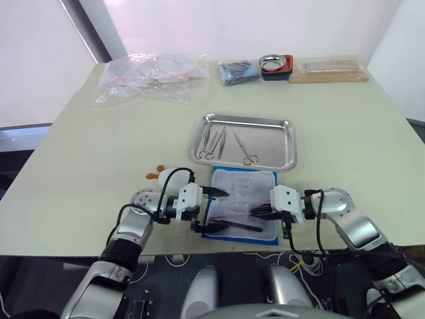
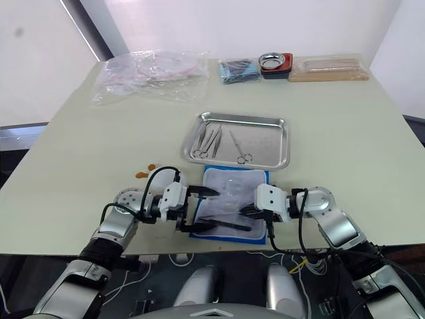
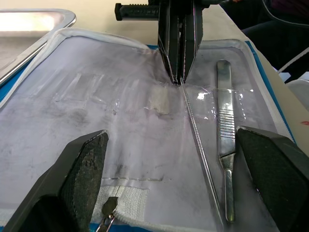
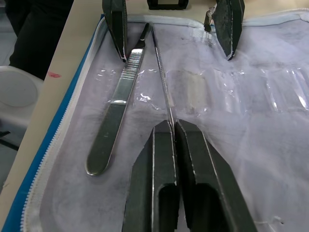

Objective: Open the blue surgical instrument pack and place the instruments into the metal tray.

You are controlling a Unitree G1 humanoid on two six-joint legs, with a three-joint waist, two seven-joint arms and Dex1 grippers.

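The blue surgical instrument pack [image 1: 243, 193] lies open, its whitish clear-plastic inner face bordered in blue with a white zip edge. The instruments [image 1: 226, 143] are silver, some already in the shiny steel metal tray [image 1: 287, 143]. The tabletop [image 1: 86, 159] is pale cream. Both grippers' fingers [image 3: 82, 169] are black.

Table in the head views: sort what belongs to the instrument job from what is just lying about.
Part of the job:
- blue surgical instrument pack, lying open
- instruments, some already in the tray
- metal tray
- left hand, right hand

Just lying about:
- clear plastic bags
- dark-blue packet
- round metal bowl
- tan box
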